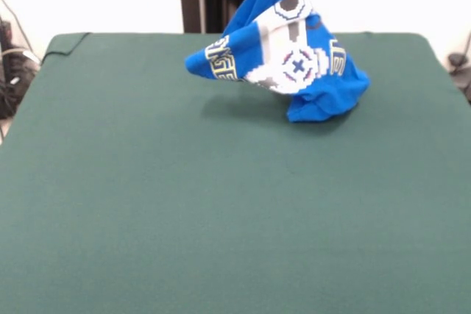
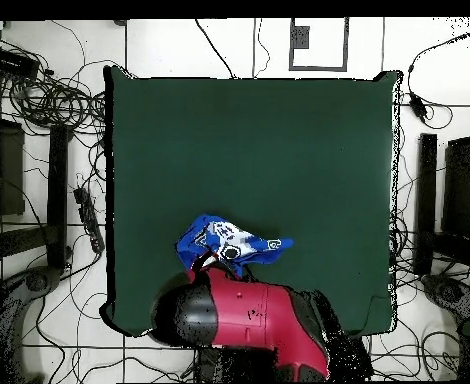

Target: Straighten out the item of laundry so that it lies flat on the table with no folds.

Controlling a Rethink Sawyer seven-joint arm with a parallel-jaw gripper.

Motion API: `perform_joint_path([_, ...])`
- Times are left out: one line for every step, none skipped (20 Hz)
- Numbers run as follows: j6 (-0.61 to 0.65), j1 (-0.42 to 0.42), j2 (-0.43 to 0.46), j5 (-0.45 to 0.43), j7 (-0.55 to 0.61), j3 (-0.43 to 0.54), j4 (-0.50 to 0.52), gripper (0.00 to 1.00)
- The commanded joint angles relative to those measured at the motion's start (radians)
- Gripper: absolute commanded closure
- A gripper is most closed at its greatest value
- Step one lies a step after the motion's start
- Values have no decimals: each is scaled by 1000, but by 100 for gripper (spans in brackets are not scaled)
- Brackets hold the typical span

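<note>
Shirt (image 1: 283, 56) bunched; arm (image 2: 254, 315) overhead-only

T-shirt (image 1: 283, 60) hanging bunched, lower end above table (image 1: 221, 211), far edge

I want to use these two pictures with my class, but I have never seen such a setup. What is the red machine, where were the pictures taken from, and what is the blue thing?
The red machine is a robot arm. One picture faces it across the table; the other looks straight down from above. The blue thing is a small T-shirt with white lettering. Its top is lifted up towards the arm, so it hangs bunched, with its lower part clear of the green table. The gripper itself can be seen from above, holding the shirt. Nothing lies on the table.
</note>
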Motion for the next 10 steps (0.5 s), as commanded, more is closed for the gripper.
perform_joint_path([1,73,75,41,239,-11,-48,100])
perform_joint_path([-2,80,78,41,244,-16,-49,100])
perform_joint_path([-2,90,88,40,251,-25,-59,100])
perform_joint_path([1,95,91,44,251,-30,-63,100])
perform_joint_path([11,106,92,47,256,-38,-68,100])
perform_joint_path([8,115,99,49,261,-46,-72,100])
perform_joint_path([-1,123,106,53,266,-50,-71,100])
perform_joint_path([-11,130,114,57,270,-55,-71,100])
perform_joint_path([-15,136,119,62,272,-60,-71,100])
perform_joint_path([-13,138,121,64,268,-65,-75,100])
